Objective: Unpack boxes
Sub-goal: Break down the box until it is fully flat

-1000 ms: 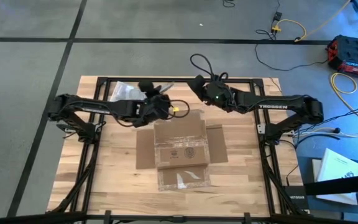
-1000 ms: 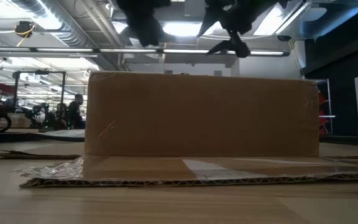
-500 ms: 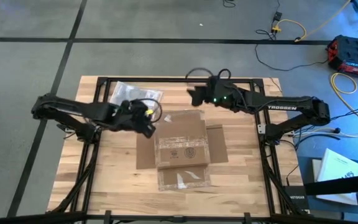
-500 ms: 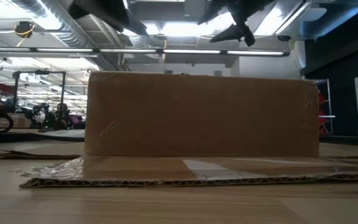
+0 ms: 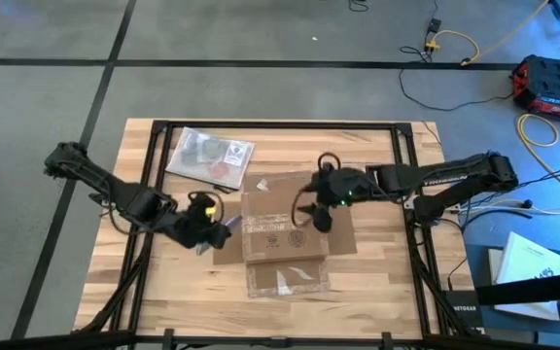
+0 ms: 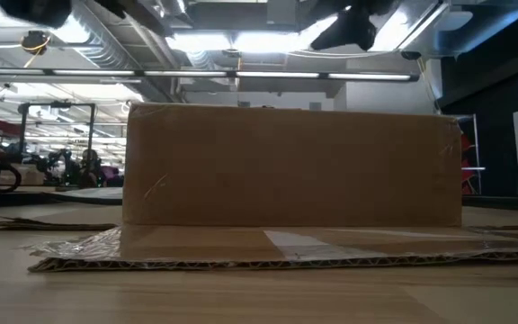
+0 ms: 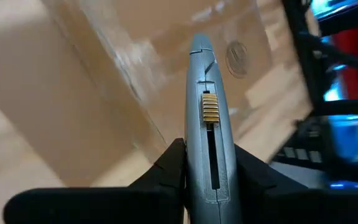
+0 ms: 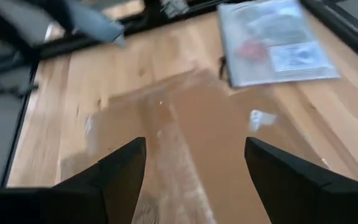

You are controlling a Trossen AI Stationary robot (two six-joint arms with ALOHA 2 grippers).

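Observation:
The shallow brown cardboard box [image 5: 285, 226] sits mid-table. Its taped flaps lie flat on the wood around it, and the near flap [image 6: 268, 247] shows in the low view. My left gripper [image 5: 205, 226] hovers at the box's left flap [image 5: 227, 238], shut on a grey utility knife [image 7: 207, 118] with a yellow slider. My right gripper [image 8: 194, 171] is open above the right part of the box [image 8: 185, 137]. In the low view it hangs clear above the box top [image 6: 349, 27]. My left gripper pinches the utility knife's handle [image 7: 209, 177] between its two fingers [image 7: 169, 165]. The knife lies along the fingers and sticks out well past them. Its tip [image 7: 199, 43] points at the box's top; I cannot tell whether it touches the cardboard.
A clear plastic bag [image 5: 210, 154] holding a small red-and-blue object lies flat on the table toward the far left corner; it also shows in the right wrist view [image 8: 272, 43]. Black frame rails border the table [image 5: 163, 282]. Bare wood shows to the near left and near right.
My left gripper swung with the knife from beside the bag at the far side toward the near left, ending at the box's left flap. My right gripper moved from the far edge toward the near side, over the box. The box stayed put.

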